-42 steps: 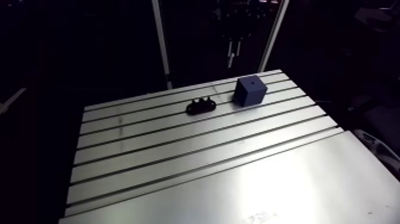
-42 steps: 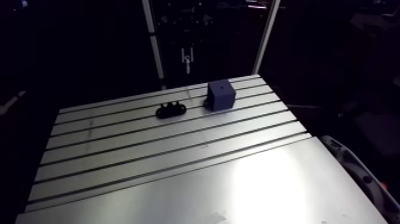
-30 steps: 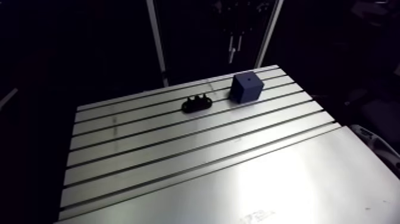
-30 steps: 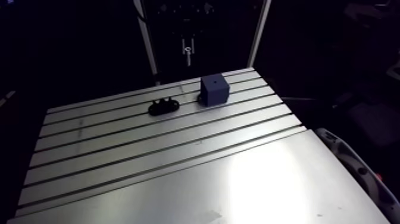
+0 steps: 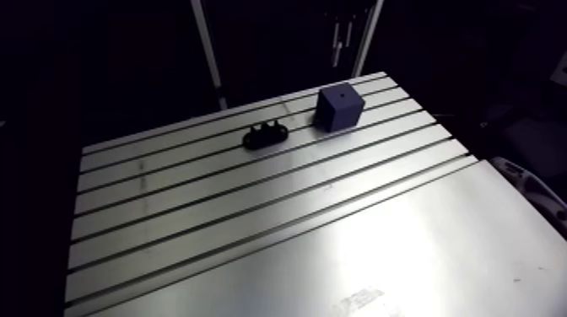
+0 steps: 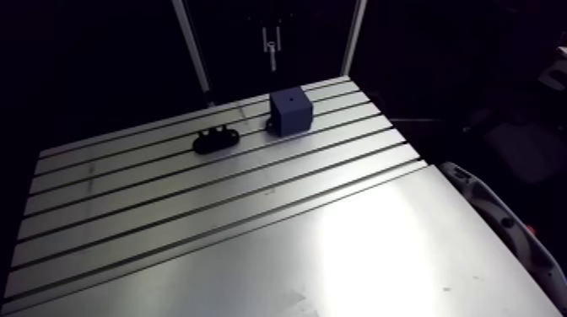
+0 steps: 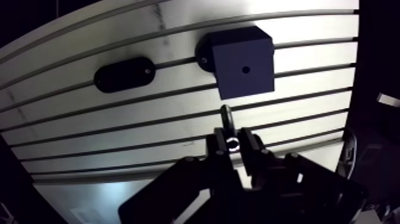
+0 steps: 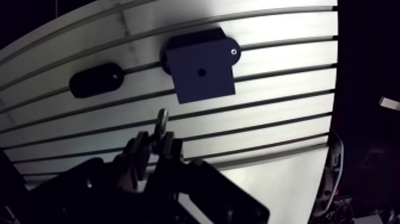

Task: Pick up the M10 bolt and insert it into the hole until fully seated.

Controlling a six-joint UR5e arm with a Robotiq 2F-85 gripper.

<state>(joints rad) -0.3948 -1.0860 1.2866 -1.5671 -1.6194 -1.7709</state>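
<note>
A dark blue block (image 7: 241,59) stands on the slotted table (image 5: 253,211) near its far edge, with a small round hole (image 7: 246,70) in its upper face. In the wrist view my gripper (image 7: 231,143) is shut on the M10 bolt (image 7: 227,119). The bolt's shank points ahead toward the block and ends short of its near edge, above the table and apart from the block. In the arm view the gripper (image 6: 270,46) shows small in the dark behind the block (image 6: 289,110).
A black oval holder (image 7: 124,74) with small pegs lies on the table beside the block, also seen in the arm view (image 5: 265,135). A smooth plate (image 6: 363,253) covers the near part of the table. A white curved part (image 6: 498,223) lies along the table's right edge.
The arm camera has shifted, so the whole table sits differently in the picture. Block and holder stay put on the table. The gripper with the bolt has come more in line with the block.
</note>
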